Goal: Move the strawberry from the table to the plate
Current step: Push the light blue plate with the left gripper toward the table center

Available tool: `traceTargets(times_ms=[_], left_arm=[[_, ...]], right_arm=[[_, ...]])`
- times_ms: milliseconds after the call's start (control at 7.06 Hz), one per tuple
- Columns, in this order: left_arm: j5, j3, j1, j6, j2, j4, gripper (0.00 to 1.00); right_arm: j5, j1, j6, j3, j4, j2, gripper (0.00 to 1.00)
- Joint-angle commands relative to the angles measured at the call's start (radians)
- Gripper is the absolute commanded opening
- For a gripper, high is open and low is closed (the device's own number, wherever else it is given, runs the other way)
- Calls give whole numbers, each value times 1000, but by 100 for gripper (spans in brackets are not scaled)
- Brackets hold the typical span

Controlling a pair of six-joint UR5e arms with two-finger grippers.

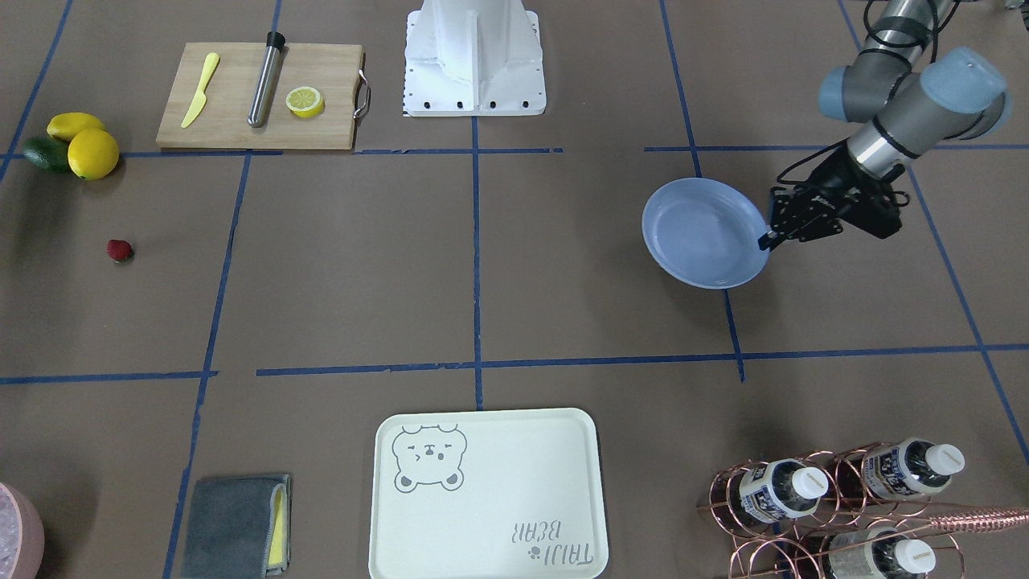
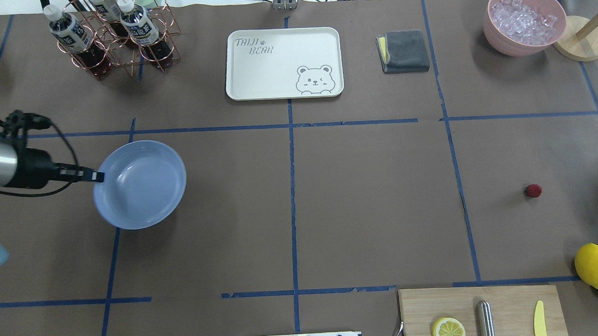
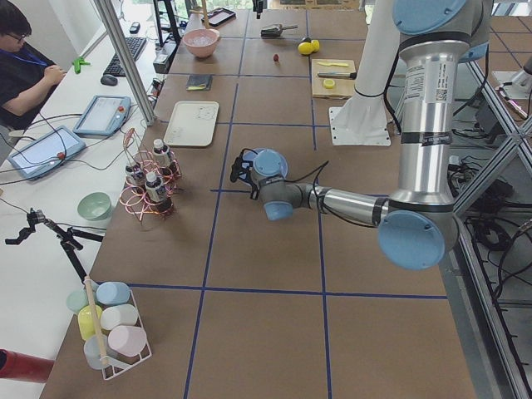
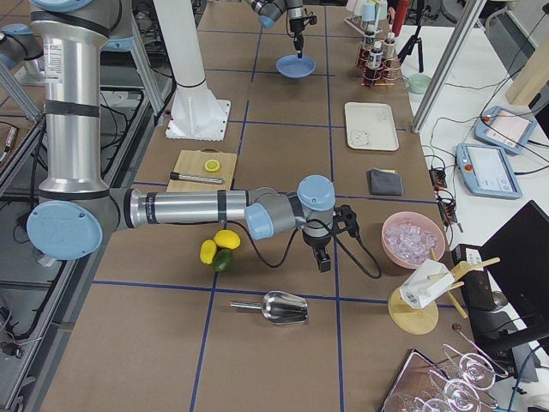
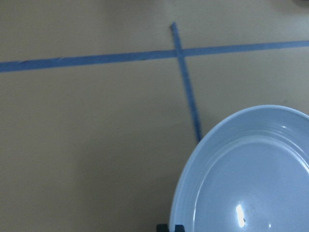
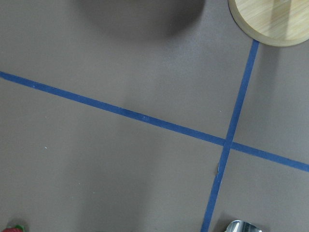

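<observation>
The strawberry (image 1: 120, 251), small and dark red, lies alone on the brown table (image 1: 346, 265) far from the plate, beside the lemons; it also shows in the overhead view (image 2: 533, 191) and at the bottom left corner of the right wrist view (image 6: 13, 228). The light-blue plate (image 1: 703, 233) is on the opposite side of the table. My left gripper (image 1: 764, 239) is shut on the plate's rim (image 2: 102, 176), its tips just showing at the bottom edge of the left wrist view. My right gripper (image 4: 324, 262) shows in the exterior right view and at the top edge of the exterior left view, hanging over the table near the lemons; whether it is open or shut I cannot tell.
Two lemons and an avocado (image 1: 49, 153) lie near the strawberry. A wooden cutting board (image 1: 261, 96) carries a yellow knife, a metal cylinder and a lemon half. A cream bear tray (image 1: 486, 494), a grey cloth (image 1: 237, 527), a copper bottle rack (image 1: 836, 498) and a pink ice bowl (image 2: 523, 19) line the far edge.
</observation>
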Motion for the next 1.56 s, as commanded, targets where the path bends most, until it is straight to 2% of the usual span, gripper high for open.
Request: traceTargets(times_ms=[0, 283, 425, 1417], left_arm=[[140, -4, 145, -154, -284, 293, 0], [281, 42, 320, -235, -429, 348, 0], [304, 74, 331, -235, -449, 348, 0], [307, 76, 344, -233, -434, 348, 0]], right_arm=[[0, 0, 0, -2, 0, -1, 100], [0, 0, 0, 1, 0, -7, 100], [0, -1, -1, -2, 0, -7, 100], [0, -1, 0, -2, 0, -6, 100]])
